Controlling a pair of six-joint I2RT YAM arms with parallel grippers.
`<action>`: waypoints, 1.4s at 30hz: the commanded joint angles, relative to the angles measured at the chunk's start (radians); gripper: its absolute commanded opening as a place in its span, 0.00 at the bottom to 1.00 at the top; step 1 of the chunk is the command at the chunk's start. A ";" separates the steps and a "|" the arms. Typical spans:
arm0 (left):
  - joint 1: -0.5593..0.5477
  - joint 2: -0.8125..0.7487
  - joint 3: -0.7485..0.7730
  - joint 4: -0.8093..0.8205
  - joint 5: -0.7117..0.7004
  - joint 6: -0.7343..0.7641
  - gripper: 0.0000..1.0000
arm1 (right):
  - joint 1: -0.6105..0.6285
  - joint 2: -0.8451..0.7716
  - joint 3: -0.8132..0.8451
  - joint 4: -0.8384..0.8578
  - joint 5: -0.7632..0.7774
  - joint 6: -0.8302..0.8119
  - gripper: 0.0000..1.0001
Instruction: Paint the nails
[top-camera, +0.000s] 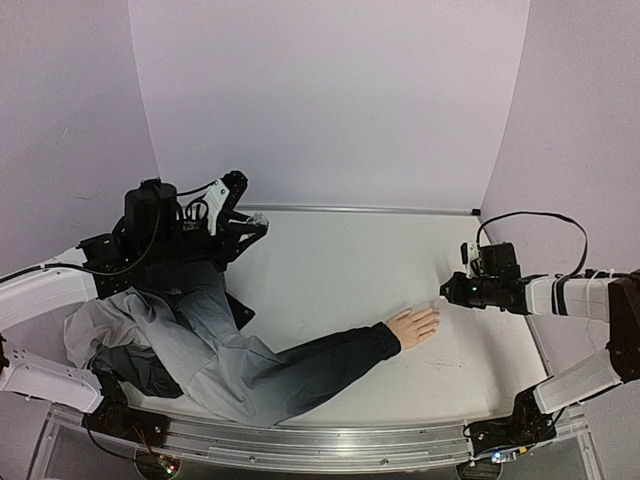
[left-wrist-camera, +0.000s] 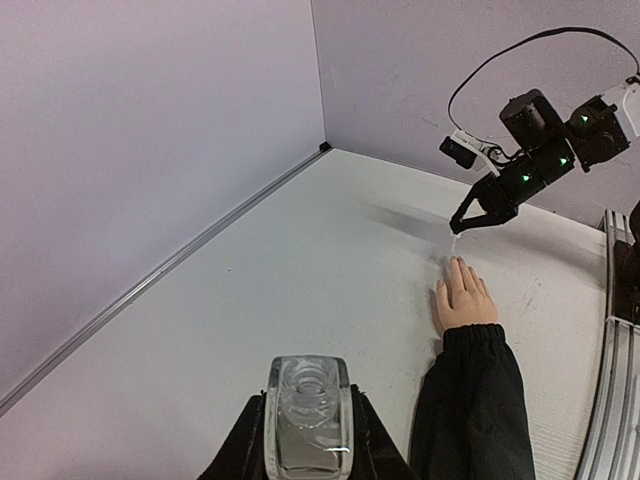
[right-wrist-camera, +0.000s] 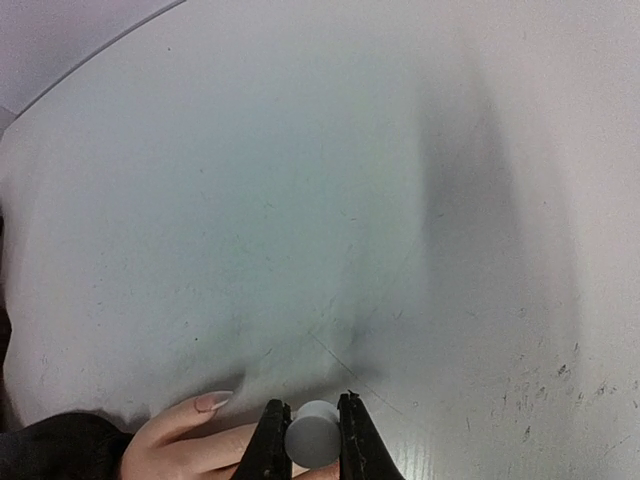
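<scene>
The mannequin hand is lying palm down on the table, sticking out of a dark sleeve, and the nails are sitting at the tips of its spread fingers. The right claw is hovering just above those fingertips with its jaws pressing together on a small grey round cap. In the left wrist view a thin pale tip, probably the brush, is pointing down from that claw toward the hand. The left claw is waiting well apart from the hand, off past the sleeve's far end, and is clamping a clear glass bottle upright with its top showing open. So the opening of the bottle is looking done, and the painting itself is looking like the step in hand. How many nails are carrying polish is not showing. Only one nail is appearing up close, in the right wrist view, and it is reading as a pinkish beige hardly different from the skin, so it may be bare or coated. The other nails are hiding under the claw or looking too small to judge.
</scene>
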 joint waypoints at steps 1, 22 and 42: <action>0.004 -0.036 0.000 0.036 0.002 0.012 0.00 | -0.002 -0.022 0.010 -0.022 -0.073 -0.026 0.00; 0.004 -0.032 -0.003 0.036 0.001 0.016 0.00 | -0.002 0.055 0.020 0.019 -0.051 -0.016 0.00; 0.004 -0.030 -0.001 0.036 0.004 0.020 0.00 | -0.003 0.015 0.031 0.017 0.077 -0.002 0.00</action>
